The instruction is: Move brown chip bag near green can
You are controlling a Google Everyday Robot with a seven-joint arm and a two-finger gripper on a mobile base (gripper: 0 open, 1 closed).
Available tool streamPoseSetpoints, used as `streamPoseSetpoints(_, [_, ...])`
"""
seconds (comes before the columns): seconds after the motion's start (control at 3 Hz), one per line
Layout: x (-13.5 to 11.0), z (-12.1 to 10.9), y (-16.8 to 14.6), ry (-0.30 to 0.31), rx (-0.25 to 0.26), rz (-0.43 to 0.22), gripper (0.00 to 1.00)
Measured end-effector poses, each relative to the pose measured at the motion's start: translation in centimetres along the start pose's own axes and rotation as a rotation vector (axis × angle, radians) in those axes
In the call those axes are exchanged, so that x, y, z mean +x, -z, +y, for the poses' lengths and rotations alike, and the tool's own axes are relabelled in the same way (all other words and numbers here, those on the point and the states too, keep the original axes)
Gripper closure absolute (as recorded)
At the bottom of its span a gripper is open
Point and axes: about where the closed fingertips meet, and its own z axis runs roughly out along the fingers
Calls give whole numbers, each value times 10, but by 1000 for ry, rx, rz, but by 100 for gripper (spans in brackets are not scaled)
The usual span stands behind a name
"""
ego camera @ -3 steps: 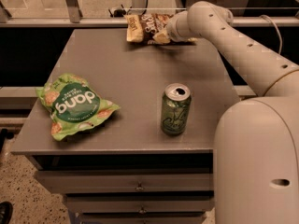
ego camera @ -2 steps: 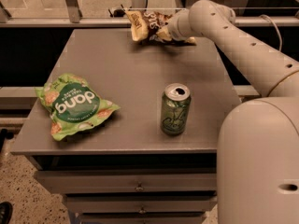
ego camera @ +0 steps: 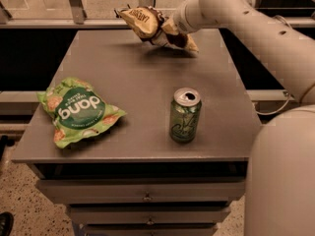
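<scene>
Where the pale, smooth arm (ego camera: 256,28) ends over the far edge of the table, the gripper (ego camera: 165,29) is clamped on the dark middle of the brown chip bag (ego camera: 140,21). It holds the bag tilted and clear of the surface, with a shadow under it. The bag is crinkly, and its puffed tan end with dark lettering sticks out to the left while the other tan end pokes out on the right. The flat grey table (ego camera: 142,77) has a matte top. Well apart from the bag, toward the near edge, stands the green can (ego camera: 185,116), upright, cylindrical, with a silver top and pale swirls. A bright green chip bag (ego camera: 78,111) lies flat and wrinkled at near left. Drawers (ego camera: 146,197) with small knobs sit beneath, and the robot's rounded white body (ego camera: 283,181) fills the near right corner.
</scene>
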Motion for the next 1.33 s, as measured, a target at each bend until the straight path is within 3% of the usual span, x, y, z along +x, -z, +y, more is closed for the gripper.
streamPoseSetpoints(0.33, [-16,12,44,-14,-28,43,100])
streamPoseSetpoints(0.67, [-23,22,96,-13,-29,139,100])
streamPoseSetpoints(1.0, [-25,26,163,-47,4,286,100])
streamPoseSetpoints(1.33, [-23,30,153,-43,-16,277,100])
